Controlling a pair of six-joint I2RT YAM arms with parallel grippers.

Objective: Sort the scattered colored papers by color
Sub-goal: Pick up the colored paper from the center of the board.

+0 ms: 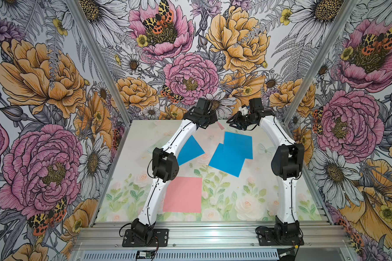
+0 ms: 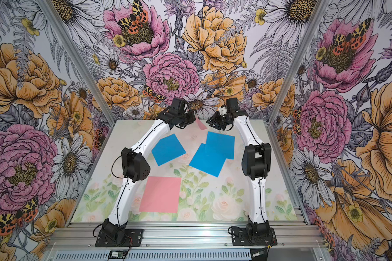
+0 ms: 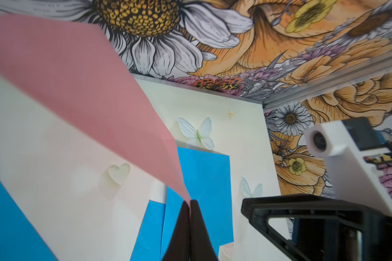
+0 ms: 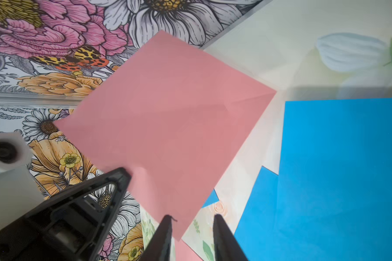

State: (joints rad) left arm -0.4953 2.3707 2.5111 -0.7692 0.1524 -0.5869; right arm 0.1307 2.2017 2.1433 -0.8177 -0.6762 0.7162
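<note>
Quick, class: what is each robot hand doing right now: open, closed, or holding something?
Left hand: closed, pinching the corner of a pink paper.
Right hand: open, gripping nothing.

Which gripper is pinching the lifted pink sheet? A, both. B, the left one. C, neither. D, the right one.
B: the left wrist view shows the left gripper shut on a corner of the lifted pink sheet, while the right gripper has its jaws apart, clamping nothing.
</note>
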